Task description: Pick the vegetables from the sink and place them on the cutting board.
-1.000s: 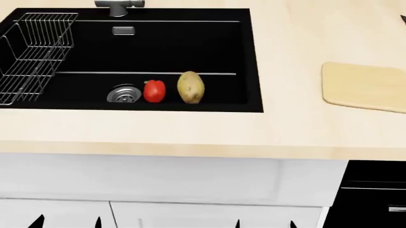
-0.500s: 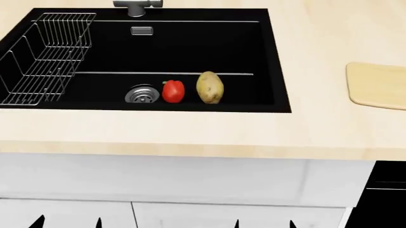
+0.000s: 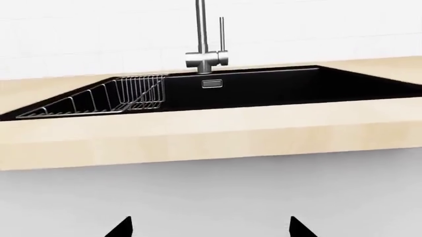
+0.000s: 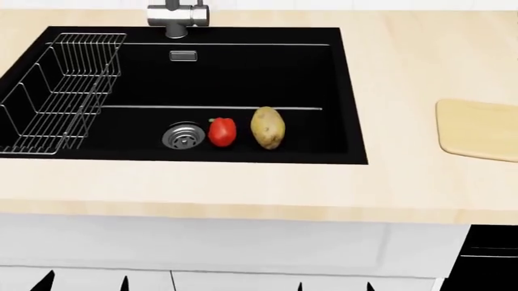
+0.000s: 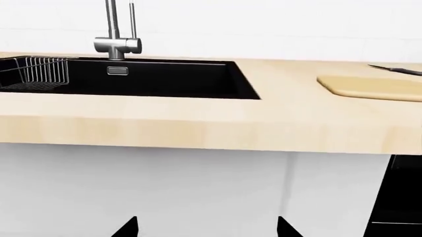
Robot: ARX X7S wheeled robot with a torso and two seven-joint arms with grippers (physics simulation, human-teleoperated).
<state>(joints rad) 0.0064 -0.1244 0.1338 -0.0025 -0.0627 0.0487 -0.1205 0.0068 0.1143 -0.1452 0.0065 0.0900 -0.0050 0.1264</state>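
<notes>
A red bell pepper [image 4: 222,131] and a speckled potato [image 4: 268,127] lie side by side on the floor of the black sink [image 4: 242,73], just right of the steel drain [image 4: 183,135]. The light-wood cutting board [image 4: 479,130] lies on the countertop at the right edge; it also shows in the right wrist view as the cutting board [image 5: 372,87]. My left gripper [image 4: 85,284] and right gripper [image 4: 334,286] hang low in front of the white cabinet, well below the counter. Both stand open with nothing between the fingertips. Neither wrist view shows the vegetables.
A wire rack [image 4: 60,85] fills the sink's left side. A grey faucet [image 4: 178,15] stands behind the basin. A dark knife tip [image 5: 396,69] lies behind the board. A black appliance front [image 4: 489,260] sits below the counter at the right.
The head view has tilted and shifted, so the sink and vegetables now sit lower in the picture. The grippers have stayed low and open.
</notes>
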